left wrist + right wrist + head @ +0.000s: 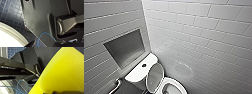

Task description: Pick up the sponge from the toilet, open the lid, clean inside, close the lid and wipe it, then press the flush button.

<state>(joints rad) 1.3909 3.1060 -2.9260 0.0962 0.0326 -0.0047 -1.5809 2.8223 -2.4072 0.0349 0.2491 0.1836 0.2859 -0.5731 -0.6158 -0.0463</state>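
Where the grey-tiled left wall is cut by a recessed niche (125, 47), a metal grab rail (115, 85) sits low beside the toilet (135, 75), presumably as a support for anyone sitting down. Next comes the white tank top, with the flush button (144, 65) dark at its centre. Just right of it the lid (155, 76) stands upright, leaning back toward the tank. That leaves the bowl (180, 86) open to reach from above, so the opening step looks done and cleaning inside seems the step in hand. In the left wrist view a pale curved rim (12, 33) lies beside blue floor tiles (11, 11); whether the left gripper is wide or narrow I cannot tell. In the right wrist view the sponge (65, 70) looms bright yellow, hard against the camera. From that I judge the right gripper (61, 90) is clamped on it, carrying it off the toilet and ready for the bowl.
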